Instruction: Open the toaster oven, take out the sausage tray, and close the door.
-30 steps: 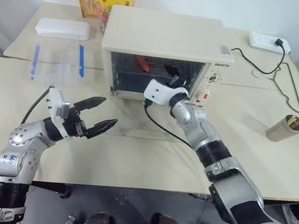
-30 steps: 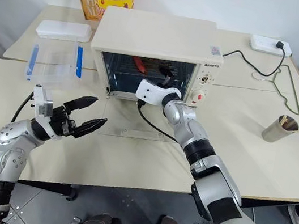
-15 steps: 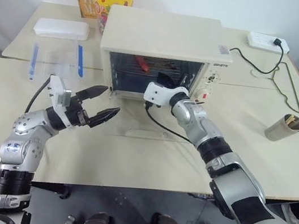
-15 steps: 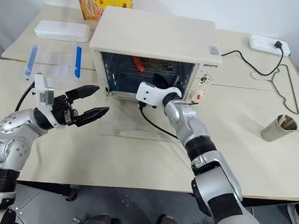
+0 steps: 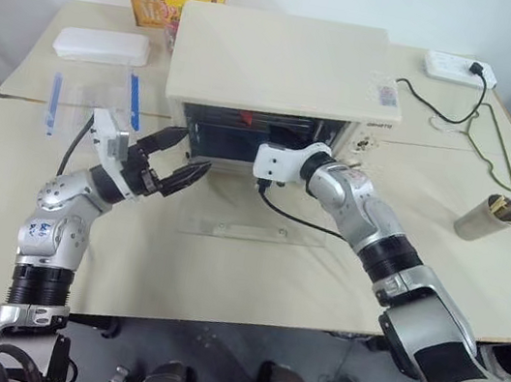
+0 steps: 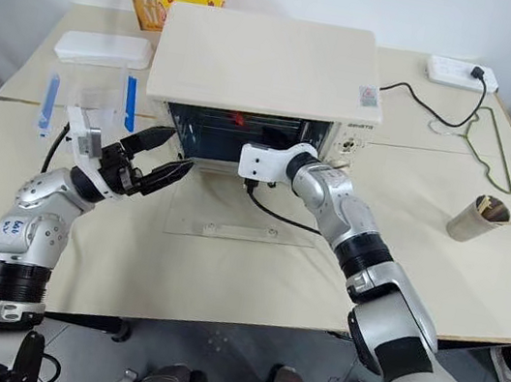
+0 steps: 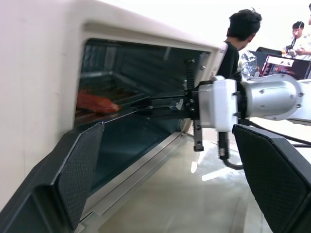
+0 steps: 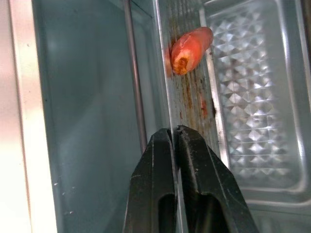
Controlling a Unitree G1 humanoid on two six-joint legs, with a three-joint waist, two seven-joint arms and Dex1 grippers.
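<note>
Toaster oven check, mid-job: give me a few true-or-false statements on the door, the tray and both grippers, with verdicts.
1. The door of the toaster oven is shut. False: it lies folded down flat on the table.
2. The right gripper is shut on the edge of the sausage tray. True.
3. The left gripper holds the sausage. False: it is open and holds nothing, near the oven's front left corner.
4. The sausage lies on the tray inside the oven. True.
5. The tray is out on the table. False: it is inside the oven.

We see the right gripper (image 8: 173, 141) blocking the toaster oven (image 6: 258, 59) mouth; open table (image 6: 251, 278) lies before it.
</note>
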